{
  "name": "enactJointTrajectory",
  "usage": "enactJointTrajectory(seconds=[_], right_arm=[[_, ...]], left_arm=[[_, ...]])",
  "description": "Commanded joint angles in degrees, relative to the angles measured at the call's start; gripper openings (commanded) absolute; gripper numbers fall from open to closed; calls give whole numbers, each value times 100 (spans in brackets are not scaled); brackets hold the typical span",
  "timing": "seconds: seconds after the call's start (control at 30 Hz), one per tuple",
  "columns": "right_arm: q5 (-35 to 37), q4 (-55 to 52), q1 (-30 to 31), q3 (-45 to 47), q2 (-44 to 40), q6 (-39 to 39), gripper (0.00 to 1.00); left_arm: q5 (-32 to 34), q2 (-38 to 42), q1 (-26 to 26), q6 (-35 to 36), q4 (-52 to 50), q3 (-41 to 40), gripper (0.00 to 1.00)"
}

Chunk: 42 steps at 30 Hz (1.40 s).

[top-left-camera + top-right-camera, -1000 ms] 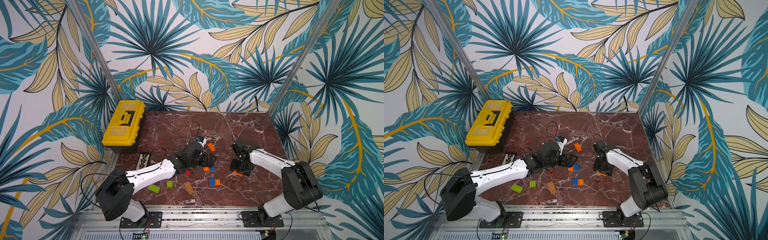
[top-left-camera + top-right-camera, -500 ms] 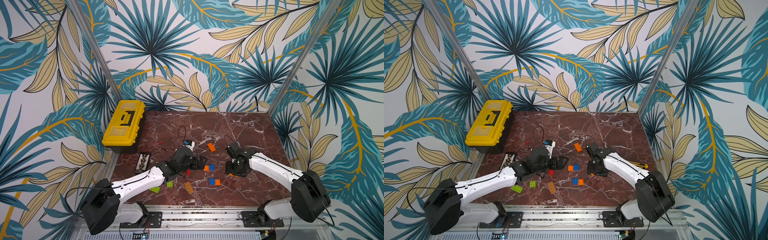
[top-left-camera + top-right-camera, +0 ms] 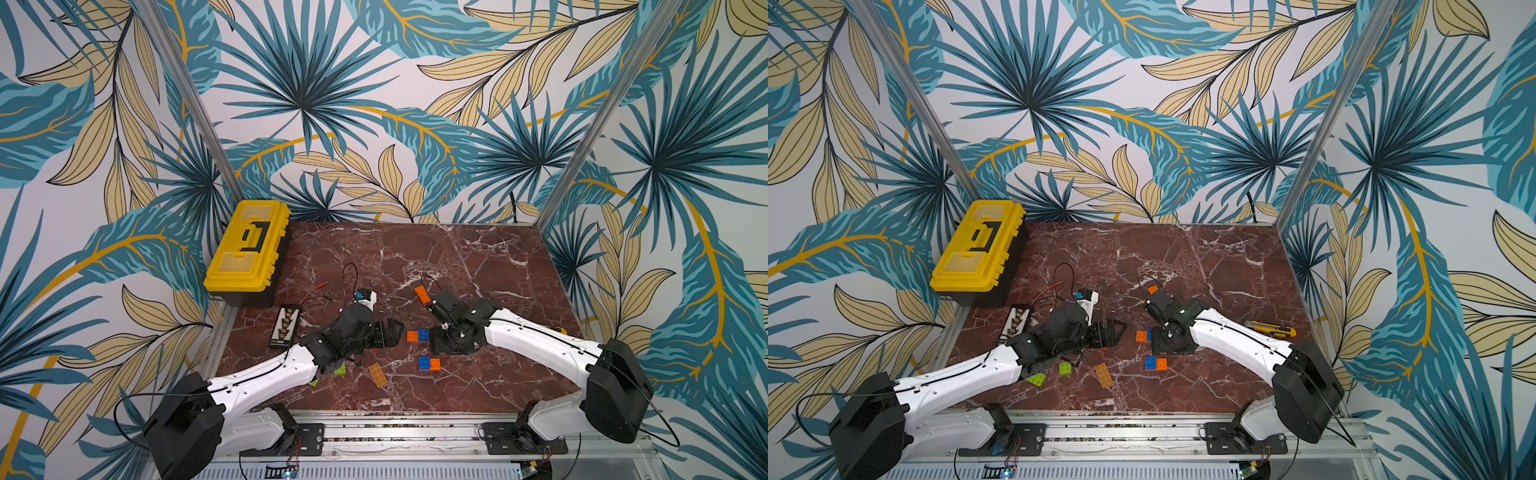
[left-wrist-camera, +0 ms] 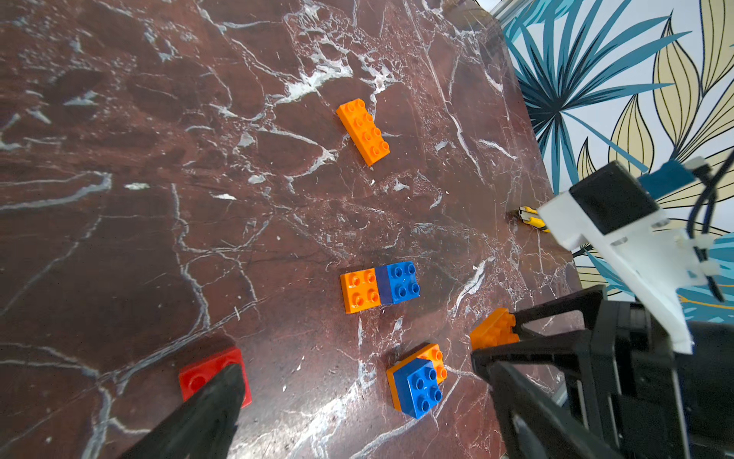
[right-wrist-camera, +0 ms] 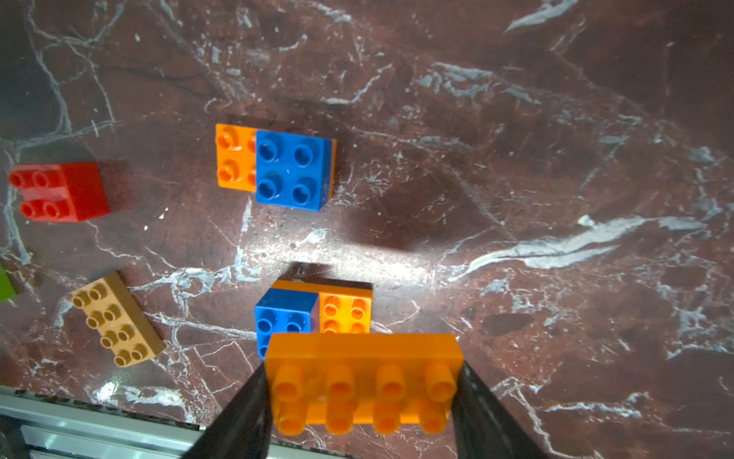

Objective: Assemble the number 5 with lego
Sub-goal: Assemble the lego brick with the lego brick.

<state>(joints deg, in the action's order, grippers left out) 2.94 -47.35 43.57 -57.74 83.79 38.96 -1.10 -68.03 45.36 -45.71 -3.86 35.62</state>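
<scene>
Currently right gripper (image 5: 362,387) pinches orange brick (image 5: 363,355) endwise; left gripper (image 4: 355,363) gapes empty. Off-square press onto stack (image 5: 292,312) could pop it loose.

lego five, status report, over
Right gripper shut on long orange brick, near an orange-blue stack. Left gripper open, empty, by red brick. No 5 shape yet. Utility knife lies well aside.

1. The lime green brick (image 5: 4,284) is cut off by the right wrist view's edge.
2. There, the long orange brick (image 5: 363,381) covers part of a blue brick (image 5: 284,318).
3. In the left wrist view, the white camera housing (image 4: 619,254) hides most of the utility knife (image 4: 530,216).
</scene>
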Motion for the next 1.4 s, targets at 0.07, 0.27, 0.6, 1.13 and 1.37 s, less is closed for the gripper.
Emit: enactJointTrajectory(seconds=[0.07,0.27,0.6,1.13,1.37], right_arm=[[-1,-50,397,-110,240,265,55],[14,73,689,-191,410,428,55],[225,-179,837,-401,791,497,55],[251,-125,851,-344,1088,578,55],[417,-134,846,-239,1162,644,55]], left_arm=[[-192,72,-23,-195,-63,-219,100],[-224,70,-18,-245,-22,-310,100],[389,258,-19,-279,-340,-256,100],[400,290,-19,-271,-300,-285,100],[400,264,-21,-263,-264,-282,100]])
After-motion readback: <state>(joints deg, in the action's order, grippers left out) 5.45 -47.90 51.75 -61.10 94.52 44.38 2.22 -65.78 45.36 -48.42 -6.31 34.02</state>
